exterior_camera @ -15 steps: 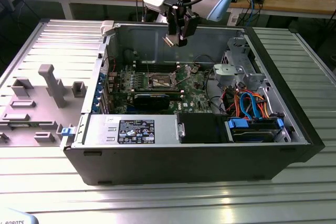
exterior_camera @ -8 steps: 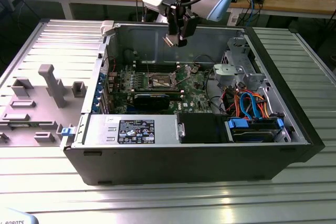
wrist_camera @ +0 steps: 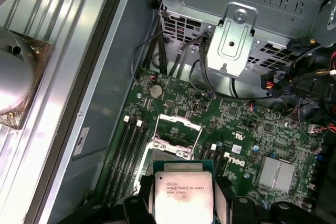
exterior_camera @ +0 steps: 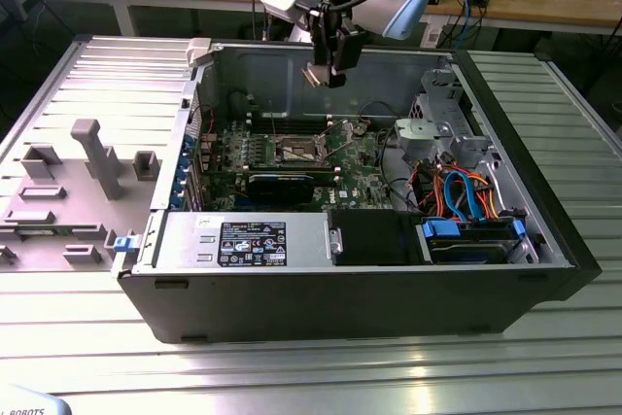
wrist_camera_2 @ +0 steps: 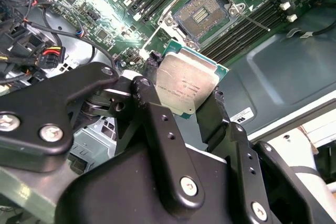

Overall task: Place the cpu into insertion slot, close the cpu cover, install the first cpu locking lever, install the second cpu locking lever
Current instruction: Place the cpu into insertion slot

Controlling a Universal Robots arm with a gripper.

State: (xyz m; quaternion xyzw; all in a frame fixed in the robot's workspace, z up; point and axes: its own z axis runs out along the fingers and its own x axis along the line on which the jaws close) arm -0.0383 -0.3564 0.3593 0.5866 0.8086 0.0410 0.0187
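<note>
Silver-topped and square, the cpu (wrist_camera_2: 186,82) is clamped by two opposite edges between the black fingers (wrist_camera_2: 215,114) of the hand (exterior_camera: 326,73), which hangs above the open computer case (exterior_camera: 340,303). Beneath the chip and well apart from it, the insertion slot (wrist_camera_2: 202,15) lies on the green motherboard (exterior_camera: 364,177) with its dark contact field exposed, flanked by long parallel memory slots (wrist_camera_2: 252,24). The case rests on a ribbed metal tabletop (exterior_camera: 292,376).
</note>
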